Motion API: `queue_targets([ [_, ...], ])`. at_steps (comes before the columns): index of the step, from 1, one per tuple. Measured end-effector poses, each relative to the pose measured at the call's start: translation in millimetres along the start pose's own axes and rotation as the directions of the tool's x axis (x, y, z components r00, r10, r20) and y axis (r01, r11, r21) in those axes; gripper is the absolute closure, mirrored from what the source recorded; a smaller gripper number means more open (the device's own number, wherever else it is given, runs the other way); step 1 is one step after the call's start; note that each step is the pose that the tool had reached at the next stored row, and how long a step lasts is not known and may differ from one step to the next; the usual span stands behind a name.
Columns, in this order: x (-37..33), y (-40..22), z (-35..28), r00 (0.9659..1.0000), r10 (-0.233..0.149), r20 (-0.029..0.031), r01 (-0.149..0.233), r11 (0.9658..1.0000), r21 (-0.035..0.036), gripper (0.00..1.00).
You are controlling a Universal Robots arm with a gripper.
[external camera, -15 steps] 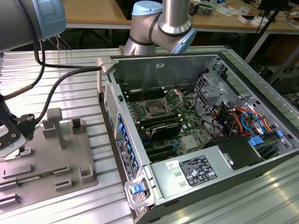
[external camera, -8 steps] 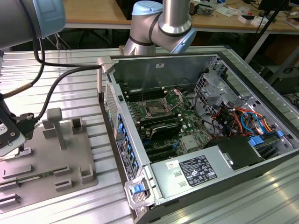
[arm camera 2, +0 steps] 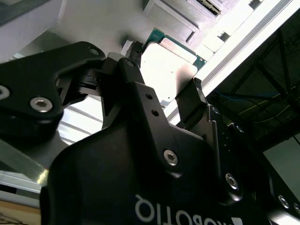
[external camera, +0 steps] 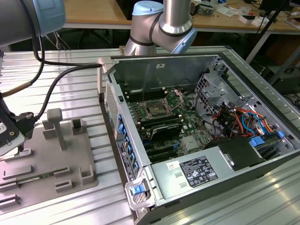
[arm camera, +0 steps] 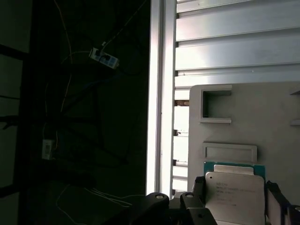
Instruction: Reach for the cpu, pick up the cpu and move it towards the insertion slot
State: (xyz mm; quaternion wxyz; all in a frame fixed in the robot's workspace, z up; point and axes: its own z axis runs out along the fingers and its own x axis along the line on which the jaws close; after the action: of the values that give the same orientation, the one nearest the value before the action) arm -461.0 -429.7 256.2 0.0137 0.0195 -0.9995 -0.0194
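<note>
Cpu point(arm camera: 234, 197) sits between the two sides of the claw point(arm camera: 234, 187) in both wrist views. Pale silvery top faces up, with a thin green edge showing along one side. Claw is closed on the cpu: black fingers point(arm camera: 198, 186) press against two opposite edges. In the second wrist view the cpu point(arm camera 2: 171, 65) is framed the same way inside the claw point(arm camera 2: 166, 70). Can't tell if the chip is lifted or still resting on the grey tray point(arm camera: 262, 112). The tray lies right under and around it, with raised rectangular recesses just beyond the chip.

In the exterior view the claw point(external camera: 18, 140) is at the far end of the exterior view's left, over the left edge of the grey tray point(external camera: 70, 154). The chip itself is too small to make out there. The tray lies flat on the slatted metal bench point(external camera: 70, 70).

Insertion slot point(external camera: 154, 110) is well apart from the claw, toward the exterior view's right. It is a silver-framed square socket on the green motherboard point(external camera: 187, 126), inside the open computer case point(external camera: 164, 70). The case stands on the same bench, just beside the tray. The arm point(external camera: 164, 23) rises behind the case at the far side, and a black cable point(external camera: 61, 79) runs across the bench toward the claw.
</note>
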Motion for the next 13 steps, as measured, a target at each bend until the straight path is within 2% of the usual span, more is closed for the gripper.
queue_targets([
  [13,0.2,0.2,-5.7,1.0000,0.000,-0.0001,0.000,1.0000,0.0000,0.45],
])
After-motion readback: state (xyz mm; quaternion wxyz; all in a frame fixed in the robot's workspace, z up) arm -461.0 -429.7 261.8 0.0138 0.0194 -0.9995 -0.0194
